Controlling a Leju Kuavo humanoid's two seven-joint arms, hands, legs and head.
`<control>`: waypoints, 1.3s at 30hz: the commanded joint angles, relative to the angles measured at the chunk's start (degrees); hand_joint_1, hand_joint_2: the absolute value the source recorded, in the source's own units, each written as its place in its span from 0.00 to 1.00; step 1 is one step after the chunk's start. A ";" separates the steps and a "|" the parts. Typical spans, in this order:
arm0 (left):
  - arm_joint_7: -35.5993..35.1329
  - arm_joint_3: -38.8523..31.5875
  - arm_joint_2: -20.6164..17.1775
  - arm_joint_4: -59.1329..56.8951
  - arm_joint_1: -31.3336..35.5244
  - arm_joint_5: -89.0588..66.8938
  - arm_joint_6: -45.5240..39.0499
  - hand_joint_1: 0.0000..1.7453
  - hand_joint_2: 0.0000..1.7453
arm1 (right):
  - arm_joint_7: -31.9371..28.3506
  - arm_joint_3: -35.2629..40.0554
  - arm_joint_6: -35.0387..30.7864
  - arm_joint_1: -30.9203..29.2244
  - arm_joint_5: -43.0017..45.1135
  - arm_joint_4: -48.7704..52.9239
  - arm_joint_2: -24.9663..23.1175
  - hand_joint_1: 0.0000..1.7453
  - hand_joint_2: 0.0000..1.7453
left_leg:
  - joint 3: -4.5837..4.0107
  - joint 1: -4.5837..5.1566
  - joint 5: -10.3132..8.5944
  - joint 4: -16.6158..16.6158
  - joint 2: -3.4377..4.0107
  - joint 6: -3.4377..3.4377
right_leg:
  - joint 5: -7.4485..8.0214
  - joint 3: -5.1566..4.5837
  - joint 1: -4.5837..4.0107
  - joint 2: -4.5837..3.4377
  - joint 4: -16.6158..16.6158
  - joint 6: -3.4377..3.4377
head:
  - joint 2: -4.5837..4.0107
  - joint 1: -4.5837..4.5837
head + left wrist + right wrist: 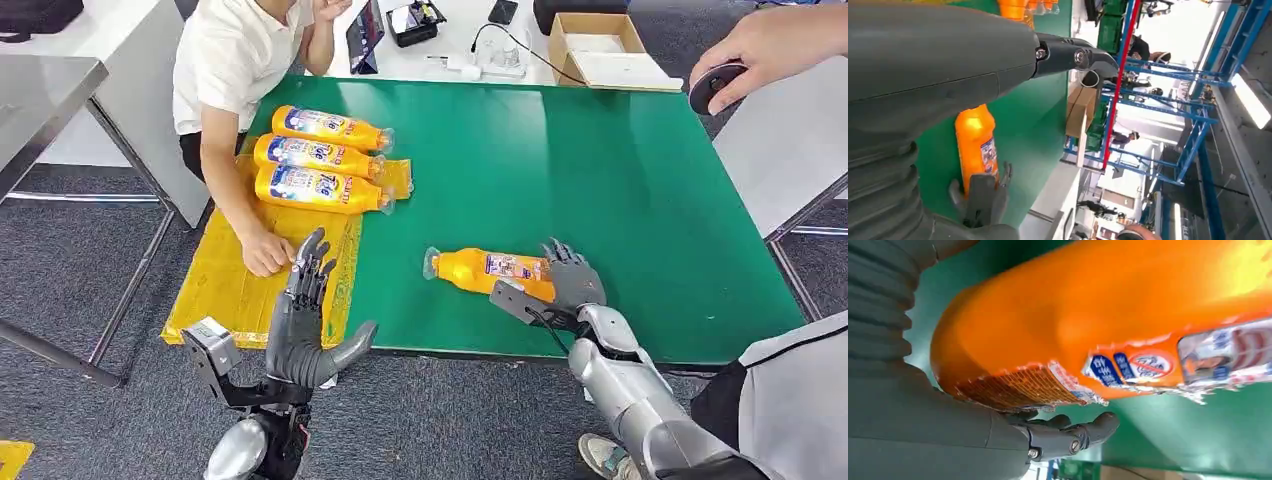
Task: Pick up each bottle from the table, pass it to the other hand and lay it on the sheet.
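An orange bottle [480, 268] [975, 145] [1108, 315] lies on its side on the green table [600, 170], cap pointing toward the sheet. My right hand [570, 285] [948, 430] is open around its base end, fingers on the far side and thumb on the near side. My left hand [305, 320] [948, 60] is raised over the near edge of the yellow sheet [220, 290], fingers spread and holding nothing. Three more orange bottles [320, 155] lie side by side at the far end of the sheet.
A seated person rests a hand [265, 250] on the sheet just beyond my left hand. Another person's hand [740, 60] holds a dark object at the far right. A cardboard box [595, 45] and small items stand behind the table.
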State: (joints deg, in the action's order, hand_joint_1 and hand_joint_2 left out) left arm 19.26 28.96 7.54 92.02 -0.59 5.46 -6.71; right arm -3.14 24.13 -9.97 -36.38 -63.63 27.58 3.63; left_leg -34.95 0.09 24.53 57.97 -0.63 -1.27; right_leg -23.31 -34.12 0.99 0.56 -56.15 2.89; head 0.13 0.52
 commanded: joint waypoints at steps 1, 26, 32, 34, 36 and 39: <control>-0.53 0.37 -0.68 -4.29 2.00 0.41 0.38 0.00 1.00 | 1.46 1.15 2.47 -2.90 0.52 -7.99 -0.19 0.00 1.00 | 0.20 -0.03 0.05 -0.05 0.00 0.07 | -0.05 0.23 -0.04 0.00 0.06 -0.11 | 0.00 -0.02; 0.24 1.32 -1.24 -5.04 1.91 2.12 0.56 0.00 1.00 | -15.20 -8.18 5.87 2.44 16.88 -4.65 -2.01 1.00 1.00 | 0.61 -0.09 0.04 -0.12 0.14 0.10 | -0.03 0.56 -0.10 -0.17 0.16 -0.13 | 0.00 -0.02; 0.50 1.01 -1.28 -4.87 0.96 2.14 0.08 0.00 1.00 | -19.37 -10.47 6.34 4.64 21.88 -1.31 -3.90 0.99 1.00 | 0.57 -0.07 0.07 -0.10 0.25 0.11 | -0.04 0.48 -0.08 -0.27 0.09 -0.14 | 0.00 0.00; 0.50 1.02 -1.26 -4.85 0.99 2.14 0.08 0.00 1.00 | -19.39 -10.45 6.40 4.58 21.87 -1.26 -3.78 0.99 1.00 | 0.48 -0.04 0.05 -0.06 0.19 0.07 | -0.03 0.40 -0.04 -0.22 0.05 -0.09 | 0.00 0.00; 0.50 1.02 -1.24 -4.84 1.01 2.14 0.08 0.00 1.00 | -19.40 -10.45 6.43 4.57 21.87 -1.25 -3.68 0.99 1.00 | 0.59 -0.10 0.08 -0.10 0.22 0.13 | -0.04 0.51 -0.11 -0.24 0.12 -0.18 | 0.00 0.02; 0.50 1.02 -1.24 -4.84 1.01 2.14 0.08 0.00 1.00 | -19.40 -10.45 6.43 4.57 21.87 -1.25 -3.68 0.99 1.00 | 0.47 -0.05 0.05 -0.06 0.18 0.08 | -0.02 0.40 -0.05 -0.22 0.07 -0.10 | 0.00 -0.02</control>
State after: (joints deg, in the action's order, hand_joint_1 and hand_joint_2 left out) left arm 19.78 29.11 7.65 90.12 -0.72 7.41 -6.62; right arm -22.75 15.50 -4.00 -32.92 -41.83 26.95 0.81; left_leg -34.61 0.07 24.56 57.97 -0.45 -1.25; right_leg -23.31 -33.85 0.98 0.33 -56.15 2.89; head 0.13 0.50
